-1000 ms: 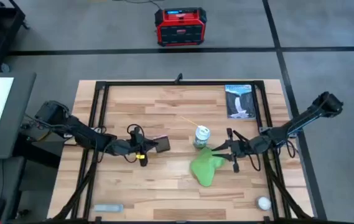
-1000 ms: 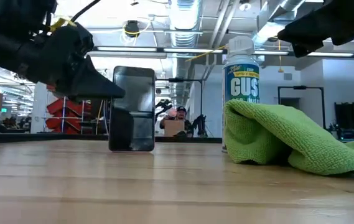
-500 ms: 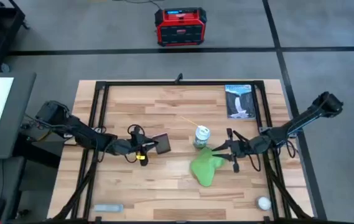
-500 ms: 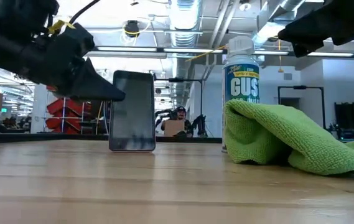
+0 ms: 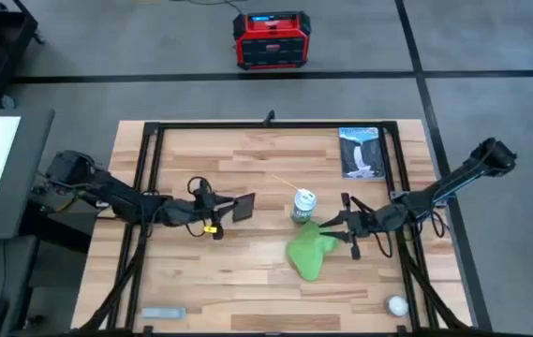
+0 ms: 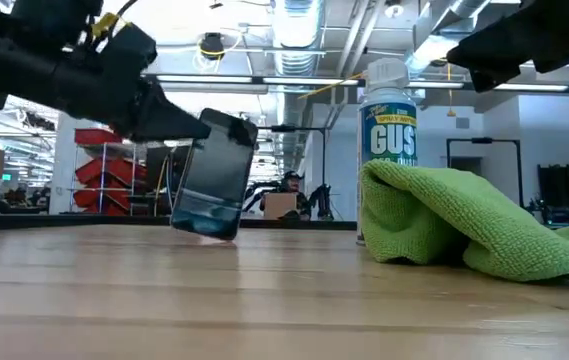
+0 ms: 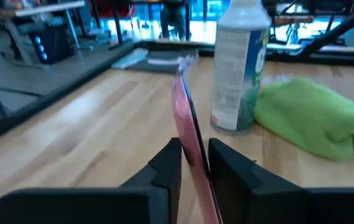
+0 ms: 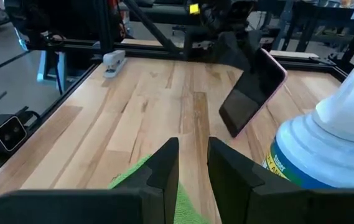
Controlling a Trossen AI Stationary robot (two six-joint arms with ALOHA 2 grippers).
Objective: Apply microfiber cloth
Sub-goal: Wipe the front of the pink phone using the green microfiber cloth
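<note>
The wooden bench [image 5: 247, 281] fills the middle of the high view. On it, right of centre and toward the lower edge, the microfiber cloth [image 5: 309, 251] lies crumpled, touching the spray can [image 5: 303, 206] above it. Just right of the cloth, the right hand [image 5: 343, 225] hovers with its fingers narrowly parted, holding nothing. Left of centre, the left hand [image 5: 222, 210] pinches the pink phone [image 5: 243, 208], tilted off the bench.
</note>
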